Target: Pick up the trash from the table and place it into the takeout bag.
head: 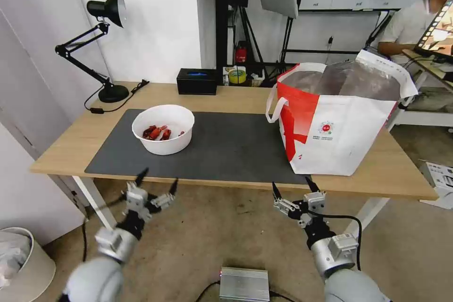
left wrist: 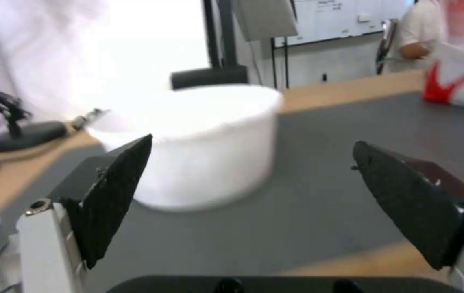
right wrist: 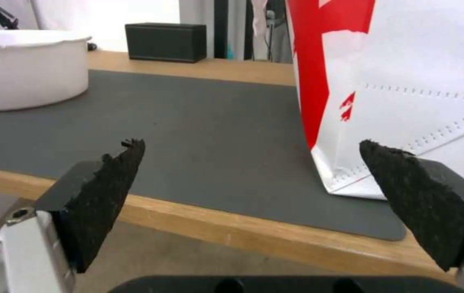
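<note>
A white round bowl [head: 163, 129] with red shellfish scraps, the trash, sits on the left part of the dark grey mat [head: 226, 146] on the light-wood table [head: 71, 141]. The white takeout bag [head: 337, 120] with a red side panel and foil lining stands open at the table's right. My left gripper [head: 158, 180] hangs open just before the table's front edge, below the bowl [left wrist: 199, 142]. My right gripper [head: 292, 189] is open too, in front of the edge near the bag [right wrist: 405, 81]. Both are empty.
A black box [head: 197, 81] stands at the table's back edge and a black desk lamp [head: 101, 47] at the back left. A white bin [head: 21, 264] is on the floor at left, and a grey device [head: 244, 284] lies on the floor between my arms.
</note>
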You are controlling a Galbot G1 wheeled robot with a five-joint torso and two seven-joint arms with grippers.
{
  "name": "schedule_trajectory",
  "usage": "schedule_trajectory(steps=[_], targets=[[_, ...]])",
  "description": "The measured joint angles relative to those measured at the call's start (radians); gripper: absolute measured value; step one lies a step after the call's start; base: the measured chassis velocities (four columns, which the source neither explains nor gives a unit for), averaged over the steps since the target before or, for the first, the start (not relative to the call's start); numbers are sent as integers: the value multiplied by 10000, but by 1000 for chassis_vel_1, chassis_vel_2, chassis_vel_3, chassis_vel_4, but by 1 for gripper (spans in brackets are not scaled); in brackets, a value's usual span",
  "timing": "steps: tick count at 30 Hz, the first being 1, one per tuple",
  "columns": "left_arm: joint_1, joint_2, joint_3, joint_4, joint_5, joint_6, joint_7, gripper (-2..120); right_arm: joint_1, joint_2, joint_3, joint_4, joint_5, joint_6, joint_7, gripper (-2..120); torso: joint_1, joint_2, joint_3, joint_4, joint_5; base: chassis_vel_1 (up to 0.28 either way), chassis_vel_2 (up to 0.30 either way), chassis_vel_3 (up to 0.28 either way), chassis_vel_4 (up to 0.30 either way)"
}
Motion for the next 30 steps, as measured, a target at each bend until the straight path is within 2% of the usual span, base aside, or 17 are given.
schedule_trajectory(steps=[1,2,3,4,6,8,9,11,12,14,15,20,22,26,30], targets=[[-488,653,-20,-15,-702,270,-180,100,3,-1,-1,1,3,-2,-1,100,0,0,-1,-3,0,0,0,0,0],[-722,935,-4,-12,-985,391,-252,100,3,-4,-1,0,5,-3,-3,100,1,0,0,-3,-1,0,0,0,0],[-1322,1528,114,81,-1783,645,-455,100,6,-4,-1,0,7,-6,-4,100,1,0,0,-5,1,0,0,0,0],[-1322,1528,114,81,-1783,645,-455,100,6,-4,-1,0,7,-6,-4,100,1,0,0,-5,1,0,0,0,0],[-2497,2349,524,487,-3079,1072,-687,100,10,-5,-2,1,10,-7,-3,100,1,0,0,-5,1,0,0,0,0],[-3652,3000,1105,1213,-4009,1424,-707,100,12,-6,0,0,13,-9,-2,100,1,-1,1,-8,0,0,0,0,0],[-3652,3000,1105,1213,-4009,1424,-707,100,12,-6,0,0,13,-9,-2,100,1,-1,1,-8,0,0,0,0,0],[-4406,3540,1324,1886,-5061,1851,-695,100,13,-7,0,1,16,-11,-4,100,4,-2,2,-9,-3,0,0,0,0],[-4406,3540,1324,1886,-5061,1851,-695,100,13,-7,0,1,16,-11,-4,100,4,-2,2,-9,-3,0,0,0,0],[-4815,4000,1310,2338,-6183,2264,-808,100,15,-7,0,1,18,-12,-6,100,2,-1,1,4,1,0,0,0,0],[-5132,4152,1462,2509,-6615,2548,-829,100,17,-7,-1,3,18,-12,-7,100,1,0,-1,2,1,0,0,0,0],[-6161,4245,2195,3059,-7410,3094,-948,100,18,-7,0,4,22,-15,-10,100,1,-1,0,-5,-1,0,0,0,0],[-7011,4133,2831,3578,-7934,3539,-1084,100,21,-8,0,4,25,-17,-10,100,2,-1,0,-6,1,0,0,0,0],[-7572,4063,3256,3970,-8201,3860,-1130,100,22,-8,0,4,26,-19,-11,100,2,-1,0,-5,0,0,0,0,0],[-8408,3914,3917,4558,-8657,4589,-1125,100,24,-9,0,4,26,-20,-14,100,1,-1,0,-3,2,0,0,0,0]])
